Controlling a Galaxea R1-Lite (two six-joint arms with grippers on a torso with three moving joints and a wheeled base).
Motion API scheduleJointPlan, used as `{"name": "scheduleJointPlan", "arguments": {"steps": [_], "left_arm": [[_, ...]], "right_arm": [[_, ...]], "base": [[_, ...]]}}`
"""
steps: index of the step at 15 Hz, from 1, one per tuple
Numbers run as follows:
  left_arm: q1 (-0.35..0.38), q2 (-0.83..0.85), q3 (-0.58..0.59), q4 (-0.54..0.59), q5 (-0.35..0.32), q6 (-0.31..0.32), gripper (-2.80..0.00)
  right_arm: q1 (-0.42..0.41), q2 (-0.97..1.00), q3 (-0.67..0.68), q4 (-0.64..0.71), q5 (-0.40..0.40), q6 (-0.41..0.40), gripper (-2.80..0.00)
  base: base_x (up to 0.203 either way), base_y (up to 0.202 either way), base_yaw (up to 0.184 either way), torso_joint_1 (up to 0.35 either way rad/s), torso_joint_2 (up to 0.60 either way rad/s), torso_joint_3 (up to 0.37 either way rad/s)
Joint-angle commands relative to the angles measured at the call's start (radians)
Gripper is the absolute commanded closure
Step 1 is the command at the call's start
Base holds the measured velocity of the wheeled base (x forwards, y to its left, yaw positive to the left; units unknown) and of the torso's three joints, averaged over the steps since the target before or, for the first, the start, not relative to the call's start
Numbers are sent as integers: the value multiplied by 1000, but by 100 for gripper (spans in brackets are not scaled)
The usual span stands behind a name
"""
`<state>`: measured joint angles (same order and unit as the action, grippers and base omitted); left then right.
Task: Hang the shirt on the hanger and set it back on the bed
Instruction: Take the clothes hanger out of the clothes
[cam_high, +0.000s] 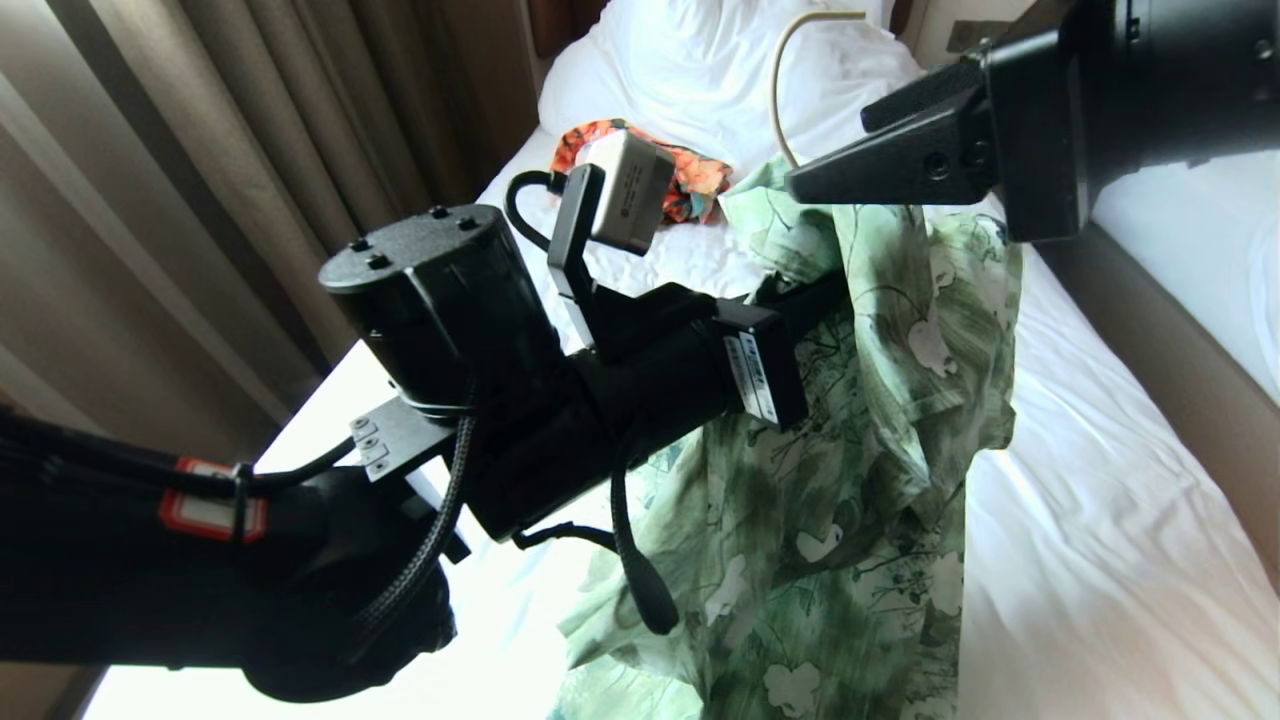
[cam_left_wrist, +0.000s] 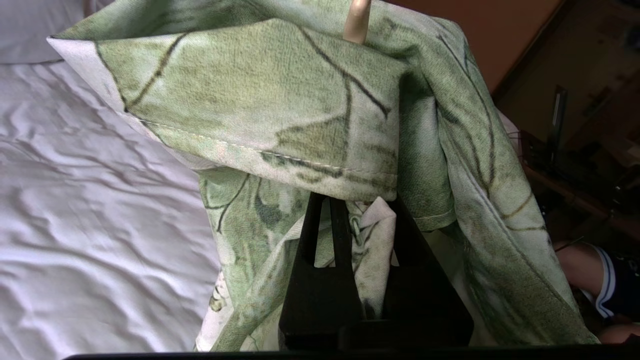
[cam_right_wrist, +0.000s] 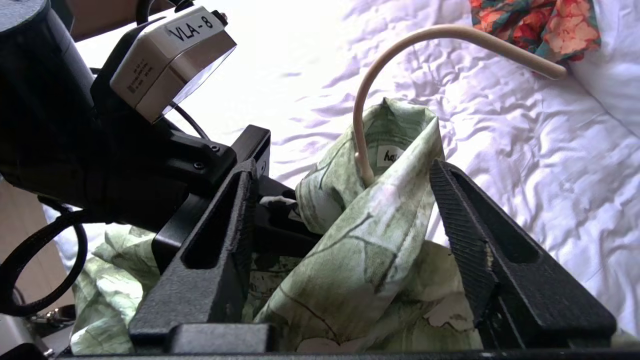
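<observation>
We held the shirt (cam_high: 880, 400) on its hanger (cam_right_wrist: 400, 60) above the bed (cam_high: 1100, 560), left end effector (cam_left_wrist: 360, 220) apparently clamped inside, right end effector (cam_right_wrist: 345, 200) spread wide around the collar; lowering slowly seemed wise.

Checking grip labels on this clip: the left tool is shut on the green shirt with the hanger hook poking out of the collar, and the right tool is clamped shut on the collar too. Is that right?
Not quite. The right tool stands open: in the right wrist view its fingers sit apart on either side of the shirt collar. The rest holds: the left tool is shut on the shirt, and the hanger hook rises out of the collar.
</observation>
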<state>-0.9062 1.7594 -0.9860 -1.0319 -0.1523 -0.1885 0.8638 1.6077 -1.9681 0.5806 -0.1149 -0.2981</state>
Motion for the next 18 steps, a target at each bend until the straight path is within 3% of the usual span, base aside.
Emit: {"name": "scheduleJointPlan", "arguments": {"steps": [1, 5, 9, 10, 18], "left_arm": [[0, 2, -5, -5, -1, -2, 0], [1, -1, -7, -7, -1, -2, 0], [0, -3, -7, -7, -1, -2, 0], [1, -3, -6, -8, -1, -2, 0], [11, -6, -6, -11, -1, -6, 0]], "right_arm": [[1, 27, 0, -14, -1, -12, -280], [3, 64, 0, -20, -8, -19, -280], [4, 106, 0, -123, -9, -49, -280], [4, 109, 0, -125, -9, -55, 0], [4, 119, 3, -125, -53, -53, 0]], "base": [[0, 0, 0, 0, 0, 0], [0, 0, 0, 0, 0, 0], [0, 0, 0, 0, 0, 0], [0, 0, 0, 0, 0, 0], [0, 0, 0, 0, 0, 0]]}}
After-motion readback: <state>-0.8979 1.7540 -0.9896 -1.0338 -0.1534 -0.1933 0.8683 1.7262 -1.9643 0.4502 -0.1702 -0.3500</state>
